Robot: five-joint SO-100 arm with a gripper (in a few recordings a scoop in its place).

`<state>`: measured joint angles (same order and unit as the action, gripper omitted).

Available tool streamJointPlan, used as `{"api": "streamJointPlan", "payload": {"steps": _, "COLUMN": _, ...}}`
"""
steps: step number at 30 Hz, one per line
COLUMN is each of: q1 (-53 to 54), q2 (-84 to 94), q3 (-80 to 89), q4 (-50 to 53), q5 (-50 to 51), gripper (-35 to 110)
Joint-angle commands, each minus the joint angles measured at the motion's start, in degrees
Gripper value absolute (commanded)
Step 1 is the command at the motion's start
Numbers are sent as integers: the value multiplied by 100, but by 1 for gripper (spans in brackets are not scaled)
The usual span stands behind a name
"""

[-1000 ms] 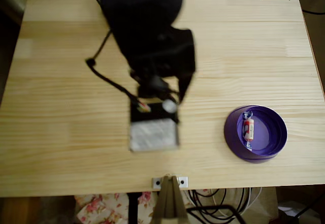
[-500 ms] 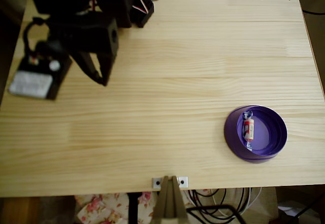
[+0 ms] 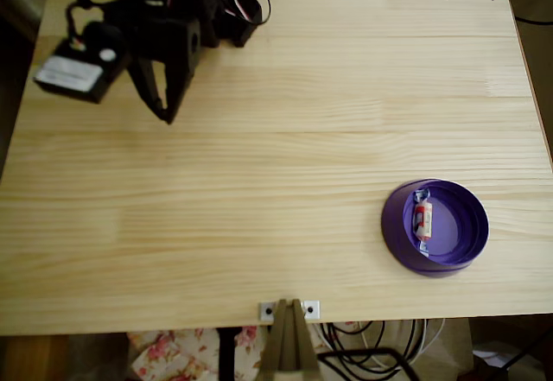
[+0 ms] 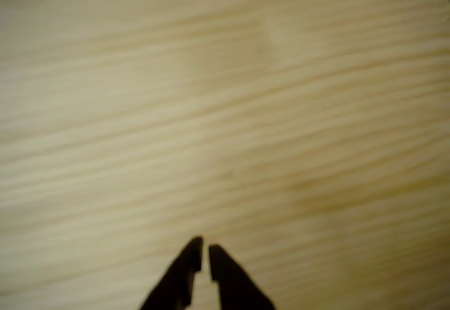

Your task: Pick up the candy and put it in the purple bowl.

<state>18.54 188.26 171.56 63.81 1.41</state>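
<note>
overhead view, arm: the black arm sits up in the top left corner of the counter, folded close to the far edge.
overhead view, fingers: the dark fingers point down the picture from the black block of the wrist, tips nearly meeting in a narrow v, nothing between them.
overhead view, wrist box: a small black box with a pale label hangs off the arm's left side, right at the counter's left edge, a black cable looping above it.
overhead view, candy: and there it is, the candy lying inside the purple bowl, on the left part of the lilac floor, long axis running up and down the picture, bluish twisted ends at top and bottom.
overhead view, bowl: round, dark violet wall, resting on the lower right of the counter, well apart from the arm.
overhead view, edge: a small metal bracket is fixed at the middle of the near edge, with cables and flowered fabric below the counter.
wrist view, fingers: two black tips rise from the bottom edge, almost together, just a thin slit of wood showing between them, holding nothing.
wrist view, counter: pale blurred wood grain running slantwise across the picture.
</note>
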Motion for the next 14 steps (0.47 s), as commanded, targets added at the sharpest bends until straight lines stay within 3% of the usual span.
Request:
{"api": "streamJointPlan", "payload": {"steps": 1, "q1": 26, "q2": 88, "q3": 18, "q4": -53, "q5": 123, "gripper": -1}}
{"api": "streamJointPlan", "payload": {"steps": 14, "q1": -35, "q2": 88, "q3": 18, "q4": -44, "q5": 44, "gripper": -1}}
